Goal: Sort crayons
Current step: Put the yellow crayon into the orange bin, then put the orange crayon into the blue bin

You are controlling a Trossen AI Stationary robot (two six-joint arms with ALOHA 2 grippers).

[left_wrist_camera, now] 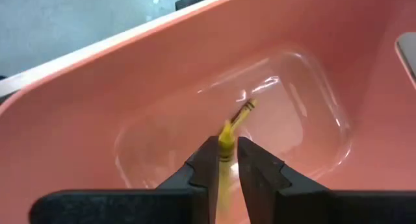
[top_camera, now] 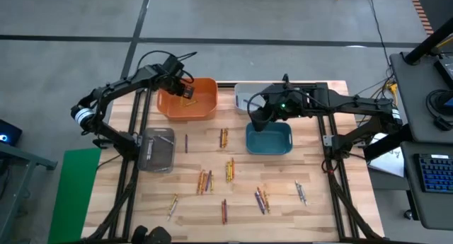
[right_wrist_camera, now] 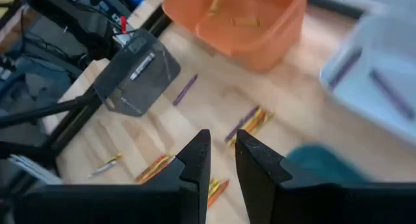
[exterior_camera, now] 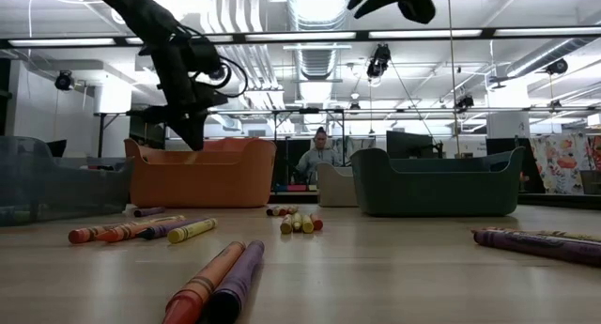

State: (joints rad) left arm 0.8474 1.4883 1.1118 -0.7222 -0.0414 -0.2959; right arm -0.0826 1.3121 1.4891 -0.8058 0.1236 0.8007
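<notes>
A yellow crayon [left_wrist_camera: 225, 146] sat between the fingers of the left gripper [left_wrist_camera: 225, 160], its tip poking out over the floor of the orange bin [top_camera: 205, 88], which stood in the upper middle-left of the high view. The fingers stood just either side of the stick, so close that it was hard to say whether they pinched it or had begun to let go. A second yellow-and-dark crayon [left_wrist_camera: 244, 110] already lay on the bin's floor just beyond.

If the fingers parted only slightly, the stick could hang on one pad and be carried back out when the arm lifted. Dropped from a tilt, it could also bounce or roll, though the bin's tall walls made an escape unlikely.

Most of the crayons [top_camera: 229, 169] were scattered loose across the wooden table [top_camera: 283, 194] in the lower half of the high view, several lying in tight pairs; a grab at one could drag its neighbour along and mix colours.

The right gripper [right_wrist_camera: 222, 152] hovered above the teal bin [top_camera: 270, 141] at centre frame, fingers slightly apart and holding nothing. Both arms reached toward the table's middle, so a careless swing could bring them together.
</notes>
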